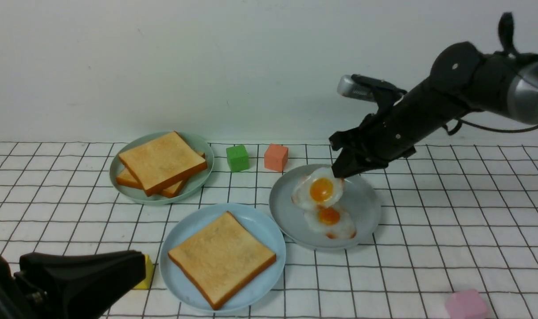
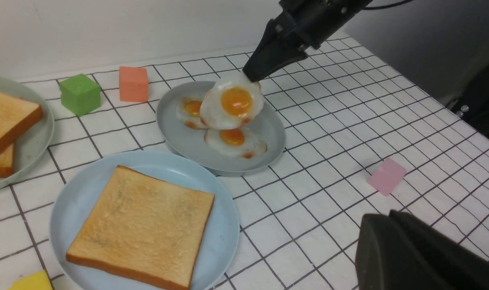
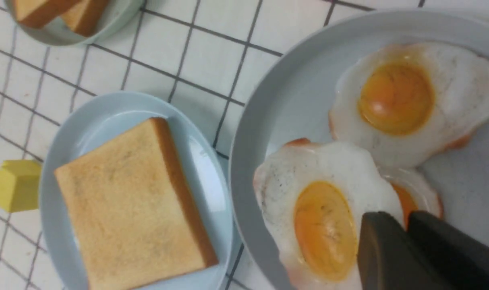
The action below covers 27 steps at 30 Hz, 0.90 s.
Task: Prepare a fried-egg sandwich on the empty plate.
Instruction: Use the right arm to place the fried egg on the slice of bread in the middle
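Low at the far left, over the near edge of the gridded tabletop (image 1: 428,221): left hand (image 1: 136,268), drawn together, gripping nothing. Tucked just behind its tip: a yellow block (image 1: 147,272), mostly hidden.

Further back on that side: a pale green plate (image 1: 193,186) carrying two toast slices (image 1: 162,161), one stacked askew on the other.

Nearer the middle and close to the front: the sky-blue plate (image 1: 185,230), with one toast slice (image 1: 222,259) lying flat on it, top face bare.

Behind that, side by side and slightly apart: a green cube (image 1: 237,157) and an orange cube (image 1: 276,157).

Right of centre, just beside the sky-blue plate: a grey-blue plate (image 1: 362,208). Above it, the lifted fried egg (image 1: 317,190), tilted, yolk facing forward, pinched at its white rim by the right hand (image 1: 341,174), fingers (image 3: 383,249) clamped on that rim. Flat on the plate beneath: two resting eggs (image 2: 234,139). Contact between the raised egg's lower rim and those two: unclear from these angles.

Near the front right corner, well apart from everything else: a pink block (image 1: 466,305).
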Available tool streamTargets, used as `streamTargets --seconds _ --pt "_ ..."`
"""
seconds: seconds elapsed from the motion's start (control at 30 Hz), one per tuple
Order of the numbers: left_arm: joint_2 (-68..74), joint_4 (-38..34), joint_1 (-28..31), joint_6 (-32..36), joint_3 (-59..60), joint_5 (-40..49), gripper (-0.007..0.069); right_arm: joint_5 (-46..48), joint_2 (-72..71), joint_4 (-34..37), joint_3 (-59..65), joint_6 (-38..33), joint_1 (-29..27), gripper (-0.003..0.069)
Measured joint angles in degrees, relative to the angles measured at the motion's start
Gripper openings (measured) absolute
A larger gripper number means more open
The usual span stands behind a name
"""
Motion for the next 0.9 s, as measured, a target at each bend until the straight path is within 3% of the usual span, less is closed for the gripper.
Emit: streamTargets --seconds 0.2,0.37,0.57,0.9 --pt "0.0 3.4 0.08 -0.26 0.0 0.0 0.002 5.67 -6.91 9.09 0.65 -3.02 1.3 0.0077" --pt "0.0 4.14 2.42 -3.06 0.0 -0.06 0.002 5.1 -7.71 17.55 6.01 -7.95 7.79 0.0077" --pt "0.0 4.54 8.08 -4.45 0.0 -0.46 0.0021 -3.11 -3.1 20.14 9.01 -8.96 14.11 0.0077" --pt "0.0 5.23 10.74 -4.5 0.0 -0.46 0.0021 -6.59 4.21 25.49 9.07 -9.02 14.82 0.0077"
